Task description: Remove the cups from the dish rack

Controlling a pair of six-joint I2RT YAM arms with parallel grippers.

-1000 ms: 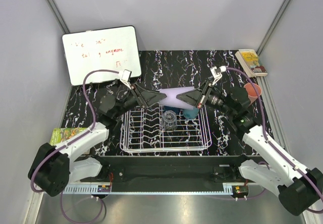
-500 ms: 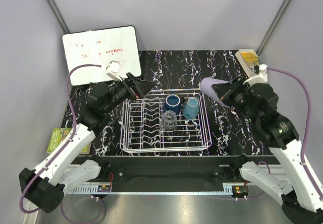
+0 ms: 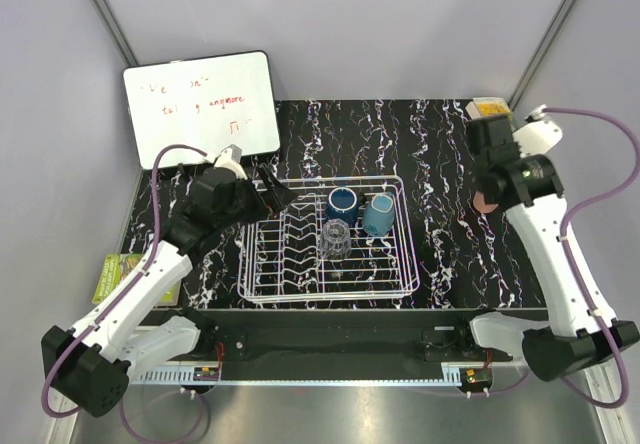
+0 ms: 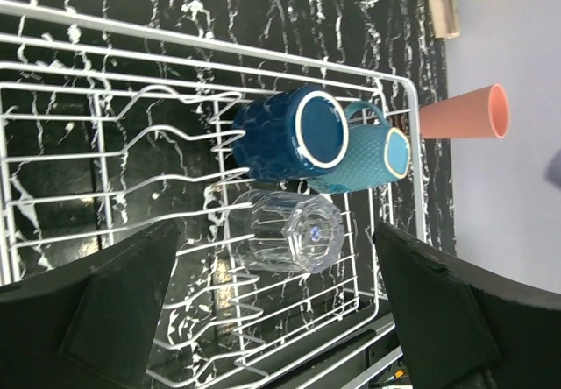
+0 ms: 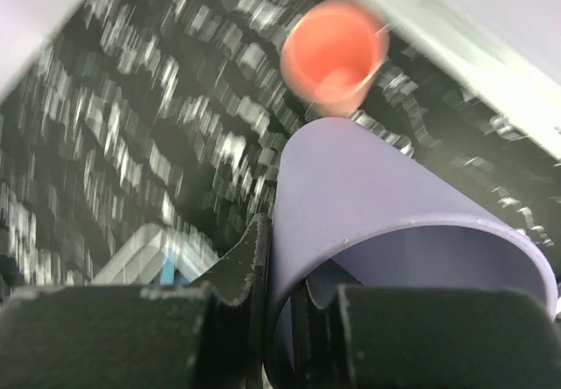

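The white wire dish rack (image 3: 300,286) (image 4: 105,152) holds a dark blue cup (image 3: 342,202) (image 4: 289,135), a teal cup (image 3: 377,214) (image 4: 372,157) and a clear glass (image 3: 335,237) (image 4: 289,240). My left gripper (image 3: 275,192) (image 4: 280,319) is open and empty at the rack's left side, its fingers spread wide before the glass. My right gripper (image 5: 294,301) is shut on the wall of a lavender cup (image 5: 377,222), one finger outside and one inside the rim. It hovers over the table on the right, just by the salmon cup (image 5: 333,52) (image 3: 487,202) (image 4: 460,113). From above, the right wrist hides the lavender cup.
A whiteboard (image 3: 200,104) leans at the back left. A book (image 3: 490,109) (image 4: 438,3) lies at the back right corner. A green packet (image 3: 125,274) sits on the table's front left corner. Grey walls close in both sides.
Both grippers held the lavender cup over the rack. The left one let go, opened and drew back left. The right arm swung the cup rightward to beside the salmon cup.
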